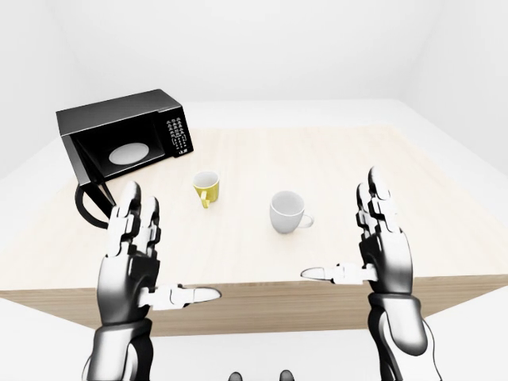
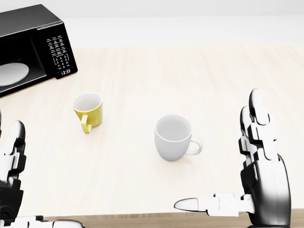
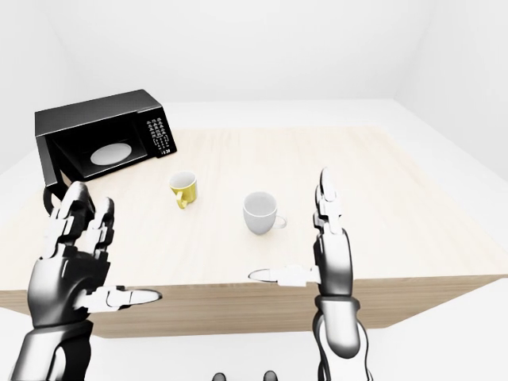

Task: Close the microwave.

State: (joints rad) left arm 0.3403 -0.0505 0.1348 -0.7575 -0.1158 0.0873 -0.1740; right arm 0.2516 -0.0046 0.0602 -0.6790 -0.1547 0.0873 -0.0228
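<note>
The black microwave point(image 1: 127, 131) stands on the table's upper left corner in the left-eye view, with a white plate point(image 1: 129, 152) showing inside its cavity. Its door point(image 1: 89, 200) is swung open towards the table's lower edge. Both of my hands hover over the table's lower edge, palms facing each other, well below the microwave. My left hand point(image 1: 171, 246) is open, fingers up and thumb pointing right. My right hand point(image 1: 341, 226) is open too, its thumb pointing left. Neither one touches anything.
A yellow mug point(image 2: 89, 110) and a larger white mug point(image 2: 173, 137) stand upright on the pale wooden table point(image 2: 190, 76), between my hands and to the right of the microwave. White floor and walls surround the table.
</note>
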